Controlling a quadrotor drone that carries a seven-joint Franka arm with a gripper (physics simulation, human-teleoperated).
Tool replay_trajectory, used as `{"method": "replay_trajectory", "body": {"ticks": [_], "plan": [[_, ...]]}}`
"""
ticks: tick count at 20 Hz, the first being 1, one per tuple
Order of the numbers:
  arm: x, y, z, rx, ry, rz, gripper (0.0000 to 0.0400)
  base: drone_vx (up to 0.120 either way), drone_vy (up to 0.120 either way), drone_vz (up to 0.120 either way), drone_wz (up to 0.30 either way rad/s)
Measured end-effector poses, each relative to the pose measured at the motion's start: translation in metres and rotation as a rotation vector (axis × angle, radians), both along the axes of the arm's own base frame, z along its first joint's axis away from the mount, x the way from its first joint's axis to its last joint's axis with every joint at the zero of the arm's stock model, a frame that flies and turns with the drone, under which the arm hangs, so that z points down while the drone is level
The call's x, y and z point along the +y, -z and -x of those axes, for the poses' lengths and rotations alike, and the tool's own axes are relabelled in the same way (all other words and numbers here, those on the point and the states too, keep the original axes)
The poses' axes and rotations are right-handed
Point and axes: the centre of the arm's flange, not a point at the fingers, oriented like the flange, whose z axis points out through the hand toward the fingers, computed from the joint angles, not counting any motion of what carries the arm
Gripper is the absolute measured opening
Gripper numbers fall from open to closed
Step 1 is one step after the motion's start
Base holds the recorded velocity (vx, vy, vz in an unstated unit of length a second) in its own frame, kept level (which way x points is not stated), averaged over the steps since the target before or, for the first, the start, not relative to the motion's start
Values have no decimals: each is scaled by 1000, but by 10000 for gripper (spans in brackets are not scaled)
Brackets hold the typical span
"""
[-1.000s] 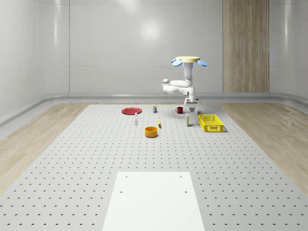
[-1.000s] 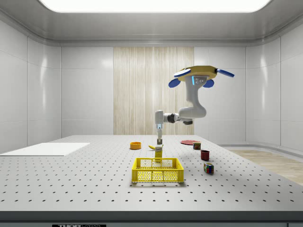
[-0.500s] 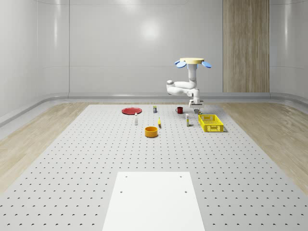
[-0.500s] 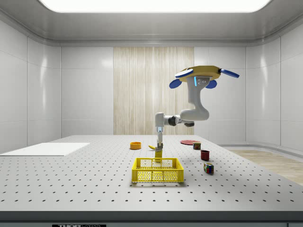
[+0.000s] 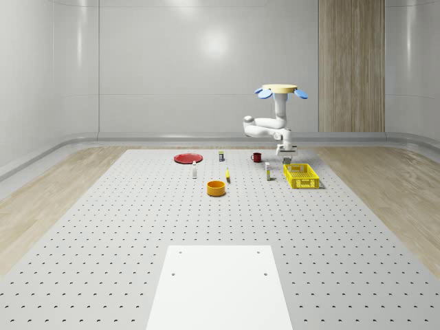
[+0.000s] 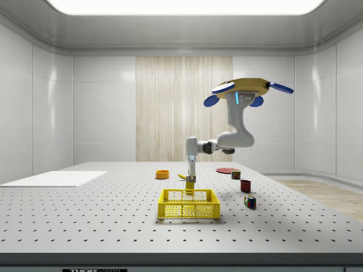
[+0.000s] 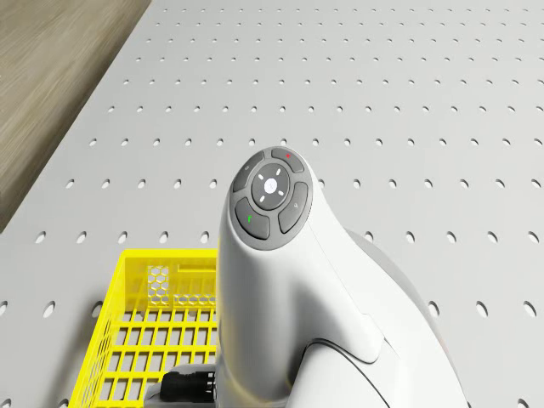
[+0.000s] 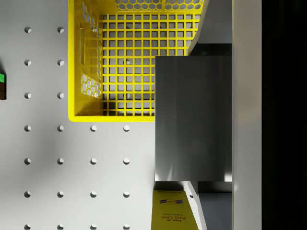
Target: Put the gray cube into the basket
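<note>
Drone (image 6: 245, 89) hovering above the perforated table (image 5: 137, 227), flat tan disc body with blue rotor blades, off the far edge of the yellow basket (image 6: 189, 204) toward the red mug (image 6: 245, 185). White, smooth-jointed arm bends down from it and ends in the gripper (image 6: 190, 180), hanging vertical just over the basket's far rim in the side view. In the wrist view the gray cube (image 8: 193, 118) sits clamped between the two pale fingers (image 8: 197, 28), a matte, flat-faced block with square edges, partly over the basket's open grid floor and partly over its rim. Basket is rigid plastic lattice: square mesh bottom, honeycomb cut-outs in the walls, rounded corners. From the basket in the whole-scene view: small upright box (image 5: 268, 172) at 9 o'clock, orange round bowl (image 5: 216, 188) at about 8 o'clock, flat red plate (image 5: 188, 158) at about 10 o'clock. Multicoloured cube (image 6: 249, 202) rests on the table at 3 o'clock from the basket in the side view. Smooth white rectangular sheet (image 5: 220, 285) lies on the table's near end.
</note>
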Motion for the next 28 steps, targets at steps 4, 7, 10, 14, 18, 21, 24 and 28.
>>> {"method": "replay_trajectory", "body": {"ticks": [4,7,10,14,18,21,24,28], "plan": [[0,0,0,0,0,0,250,0,120,-40,0],[0,0,0,0,0,0,250,0,120,0,0],[0,0,0,0,0,0,250,0,120,-93,0],[0,0,0,0,0,0,250,0,120,-120,0],[0,-1,0,0,0,0,250,0,40,-40,0],[0,-1,0,0,0,0,250,107,0,0,0],[0,-2,0,0,0,0,250,93,0,0,0],[0,-13,0,0,0,0,250,0,0,0,0]]}}
